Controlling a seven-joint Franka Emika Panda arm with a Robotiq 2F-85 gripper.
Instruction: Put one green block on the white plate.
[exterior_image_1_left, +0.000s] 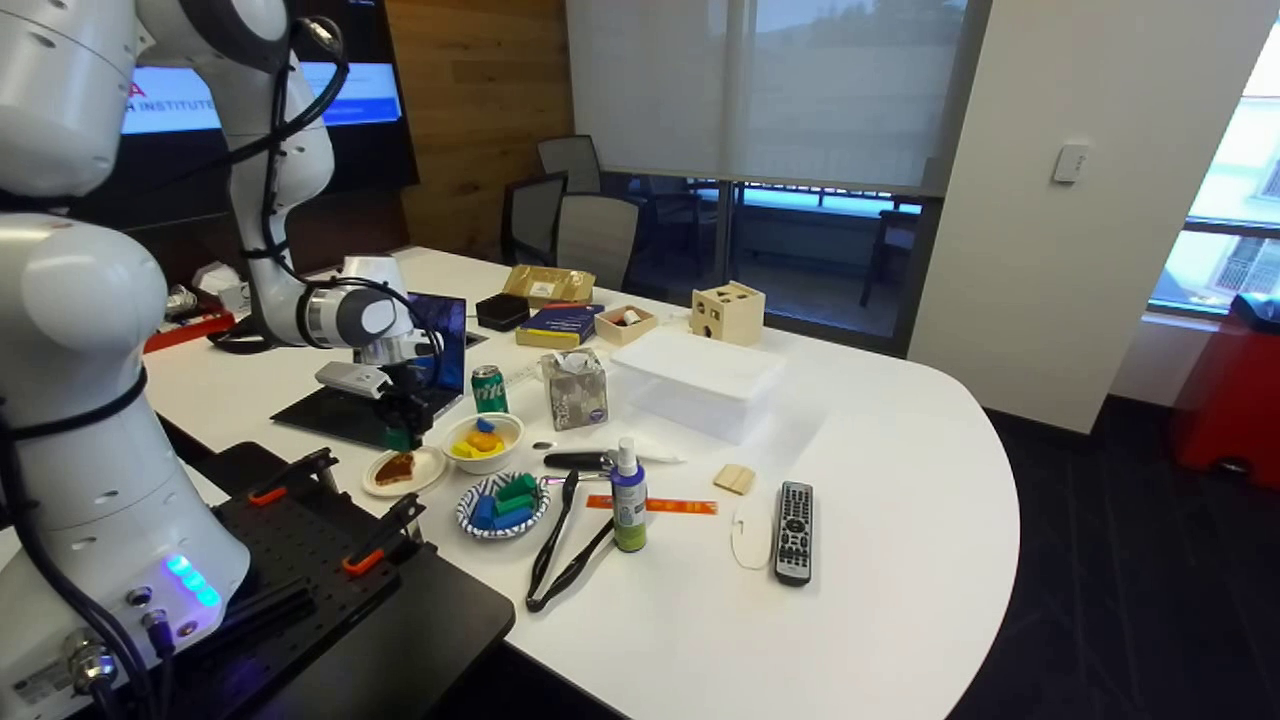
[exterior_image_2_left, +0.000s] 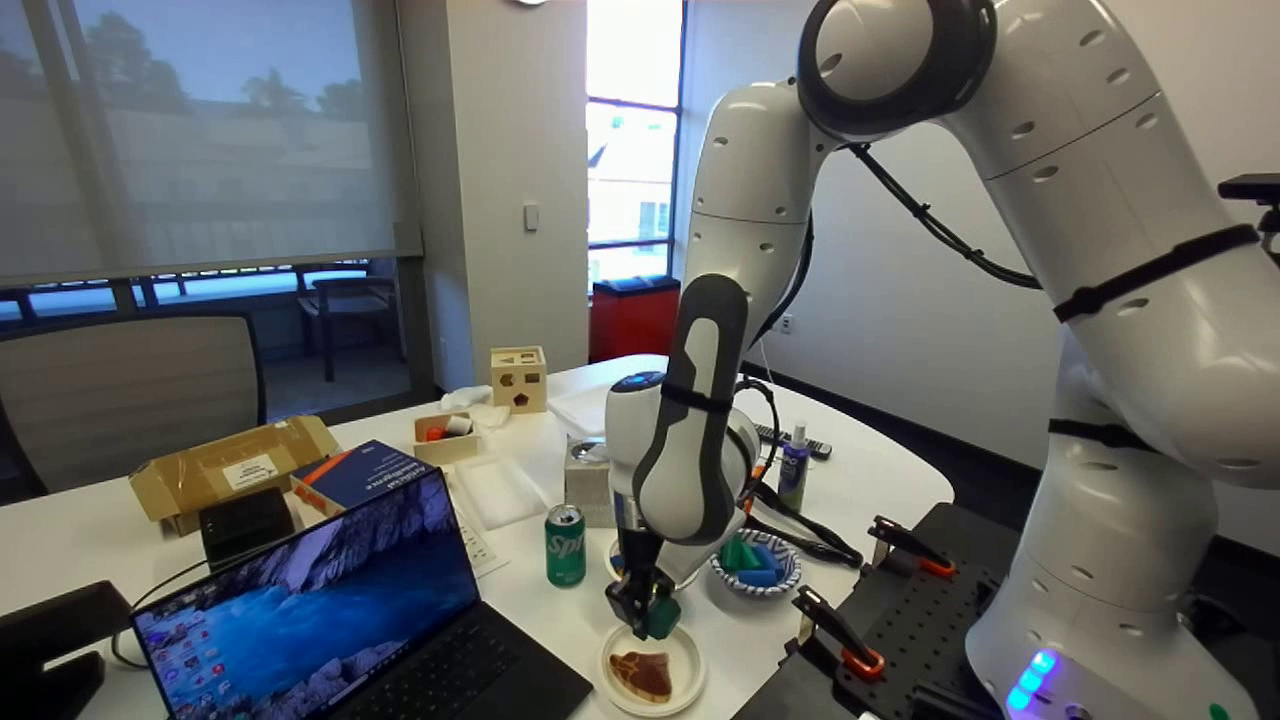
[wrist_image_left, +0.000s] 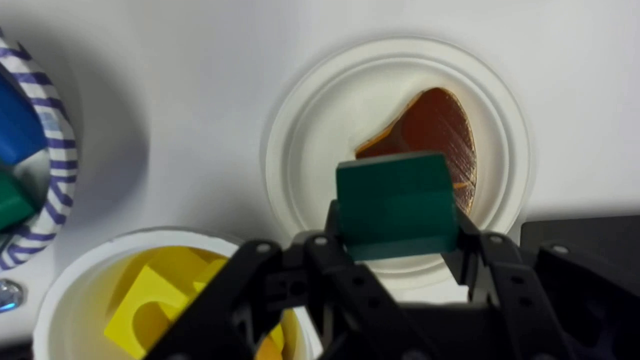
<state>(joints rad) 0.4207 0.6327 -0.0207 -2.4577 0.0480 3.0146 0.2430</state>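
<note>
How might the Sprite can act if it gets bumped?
The Sprite can stands upright and is taller than wide, so a high bump could tip it. Its round wall suggests it might then roll. Its smooth-looking side may be slippery to grip.

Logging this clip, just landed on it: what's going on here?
The Robotiq gripper holds a green block over the white plate, where what looks like a toy steak lies. It has not let go yet. More green blocks and blue blocks sit in the patterned bowl.
</note>
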